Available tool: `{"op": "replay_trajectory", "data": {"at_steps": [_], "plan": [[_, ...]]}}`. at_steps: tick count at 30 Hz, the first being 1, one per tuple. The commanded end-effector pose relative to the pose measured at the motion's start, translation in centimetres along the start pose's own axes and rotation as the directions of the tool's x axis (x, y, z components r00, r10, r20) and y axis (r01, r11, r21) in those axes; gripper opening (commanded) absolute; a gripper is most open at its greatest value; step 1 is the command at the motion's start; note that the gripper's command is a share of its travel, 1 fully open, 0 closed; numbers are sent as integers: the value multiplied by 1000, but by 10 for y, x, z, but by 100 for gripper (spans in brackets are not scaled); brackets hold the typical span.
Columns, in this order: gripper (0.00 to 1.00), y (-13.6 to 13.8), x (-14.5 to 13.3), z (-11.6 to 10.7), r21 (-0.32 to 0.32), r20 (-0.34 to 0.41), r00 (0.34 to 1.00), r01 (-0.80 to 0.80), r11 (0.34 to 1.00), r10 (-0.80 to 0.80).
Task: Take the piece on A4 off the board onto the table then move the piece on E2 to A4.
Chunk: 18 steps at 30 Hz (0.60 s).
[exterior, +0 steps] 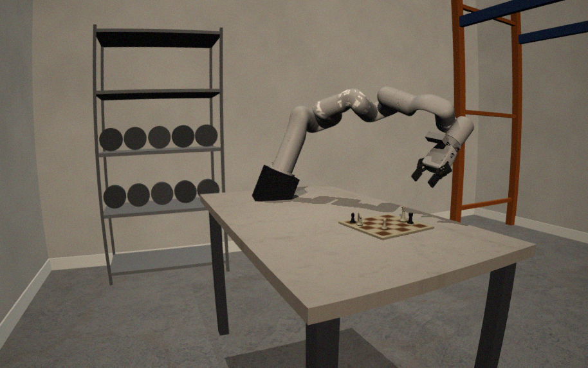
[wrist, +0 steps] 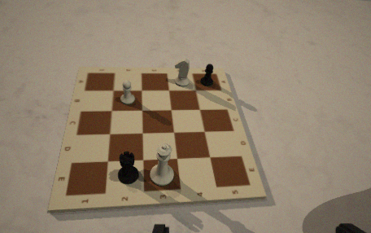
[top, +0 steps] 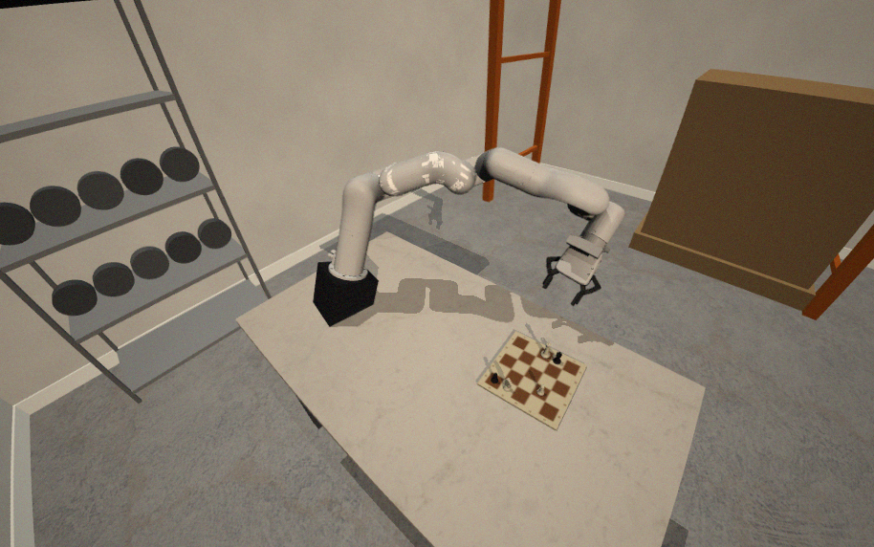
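The small chessboard (wrist: 156, 134) lies on the table, also seen in the top and exterior views (top: 532, 378) (exterior: 385, 225). A white knight (wrist: 182, 73) stands upright on A4, next to a black pawn (wrist: 207, 75) on A5. A black rook (wrist: 128, 167) stands upright on E2, close beside a tall white piece (wrist: 163, 164) on E3. A white pawn (wrist: 127, 93) stands on B2. My gripper (top: 572, 290) (exterior: 426, 177) is open and empty. It hangs high above the table edge beyond the board's E side, tilted toward the board. Only its fingertips show at the bottom edge of the wrist view.
The arm's black base (top: 344, 293) sits at the table's far corner. A grey shelf (top: 109, 212) with dark discs stands to the left, an orange ladder (top: 518, 83) behind, and a brown box (top: 760, 186) to the right, all off the table.
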<state>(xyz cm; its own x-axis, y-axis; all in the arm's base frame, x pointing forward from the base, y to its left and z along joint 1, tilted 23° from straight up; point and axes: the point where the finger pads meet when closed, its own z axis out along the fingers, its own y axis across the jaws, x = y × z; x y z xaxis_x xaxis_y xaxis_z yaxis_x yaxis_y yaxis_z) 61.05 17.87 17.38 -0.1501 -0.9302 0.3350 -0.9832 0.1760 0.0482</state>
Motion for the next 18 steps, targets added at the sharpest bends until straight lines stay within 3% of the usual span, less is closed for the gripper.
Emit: {"op": "replay_trajectory", "data": {"at_steps": [1, 2, 3, 7, 8, 10, 11, 15, 16, 18], "plan": [[100, -7, 12, 10, -13, 75, 992, -99, 995, 100], [100, -7, 12, 10, -13, 75, 992, -99, 995, 100], [100, -13, 27, 24, -65, 130, 968, -208, 976, 215], [100, -13, 27, 24, -65, 130, 968, -208, 976, 215], [100, -19, 43, 39, -130, 177, 922, -324, 937, 343], [100, -19, 43, 39, -130, 177, 922, -324, 937, 343], [100, -23, 61, 54, -204, 214, 852, -439, 875, 478], [100, -23, 61, 54, -204, 214, 852, -439, 875, 478], [100, -27, 81, 68, -284, 234, 757, -547, 788, 610], [100, -27, 81, 68, -284, 234, 757, -547, 788, 610]]}}
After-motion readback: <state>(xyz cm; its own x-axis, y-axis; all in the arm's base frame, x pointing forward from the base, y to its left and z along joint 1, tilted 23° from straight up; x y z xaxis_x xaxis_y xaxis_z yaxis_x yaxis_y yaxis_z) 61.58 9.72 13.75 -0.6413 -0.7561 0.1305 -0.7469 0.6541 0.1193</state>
